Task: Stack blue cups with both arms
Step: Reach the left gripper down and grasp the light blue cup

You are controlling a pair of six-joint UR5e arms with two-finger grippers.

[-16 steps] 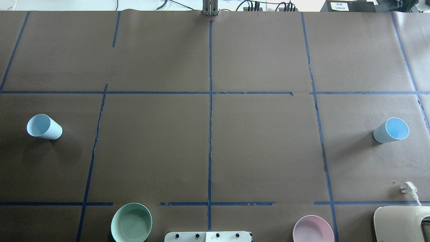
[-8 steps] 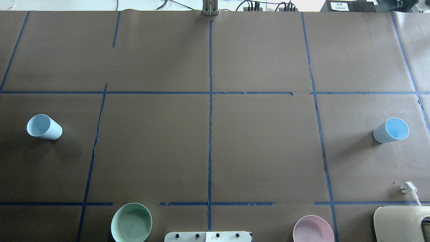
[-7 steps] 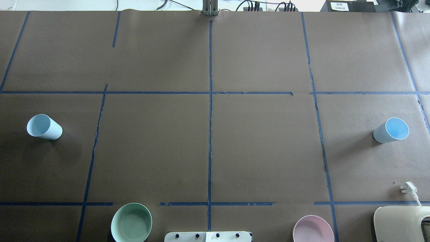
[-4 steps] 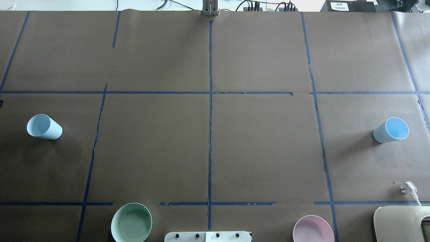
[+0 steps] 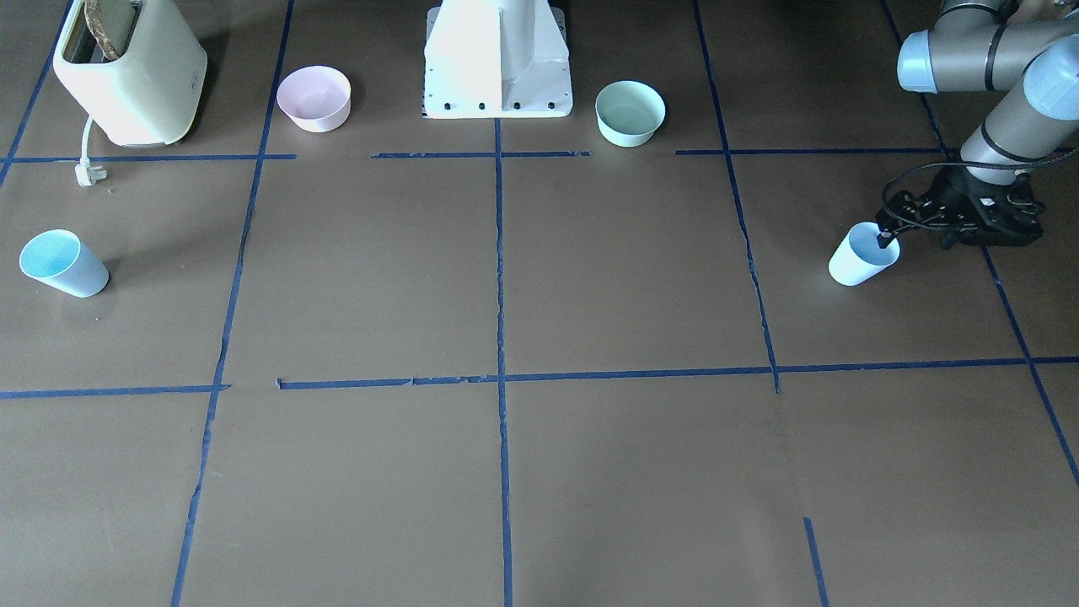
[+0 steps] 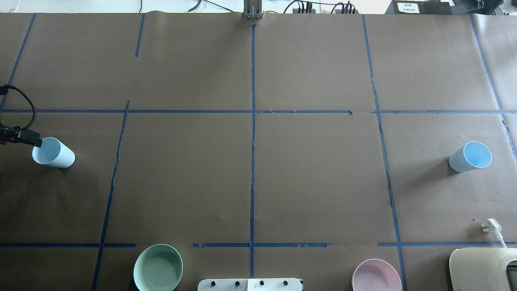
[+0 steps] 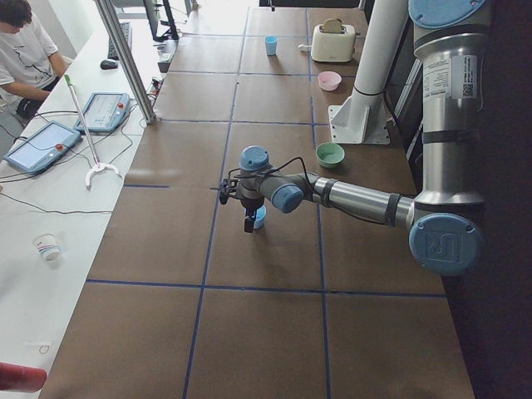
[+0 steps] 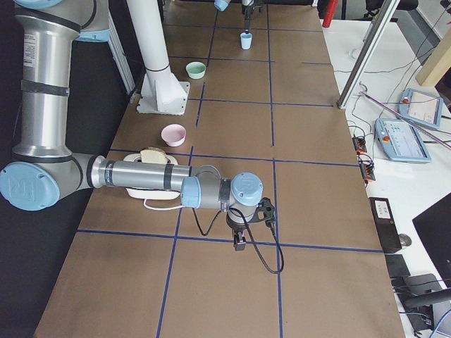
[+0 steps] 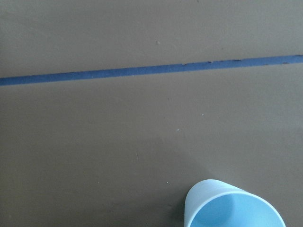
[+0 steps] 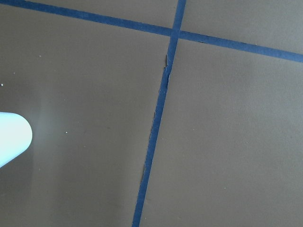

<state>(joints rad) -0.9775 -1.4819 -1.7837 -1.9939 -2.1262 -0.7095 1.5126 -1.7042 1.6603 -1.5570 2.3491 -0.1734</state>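
Note:
Two blue cups stand upright, far apart. The left cup (image 6: 56, 155) (image 5: 860, 261) (image 7: 260, 218) is at the table's left end and shows at the bottom right of the left wrist view (image 9: 232, 208). My left gripper (image 6: 35, 142) (image 5: 883, 238) (image 7: 248, 223) points down at its rim, one finger over the mouth, and looks open and empty. The right cup (image 6: 470, 157) (image 5: 63, 265) stands alone at the right end; a pale edge of it shows in the right wrist view (image 10: 12, 137). My right gripper (image 8: 239, 244) hangs above the table; it is open.
A mint-green bowl (image 6: 158, 267) and a pink bowl (image 6: 376, 276) sit either side of the white pedestal base (image 5: 497, 59). A cream toaster (image 6: 482, 268) with a loose plug (image 6: 490, 225) is near the right cup. Blue tape lines cross the brown table.
My left gripper and its cable have come into the overhead view from the left edge, up to the left cup's rim. Neither cup has moved.

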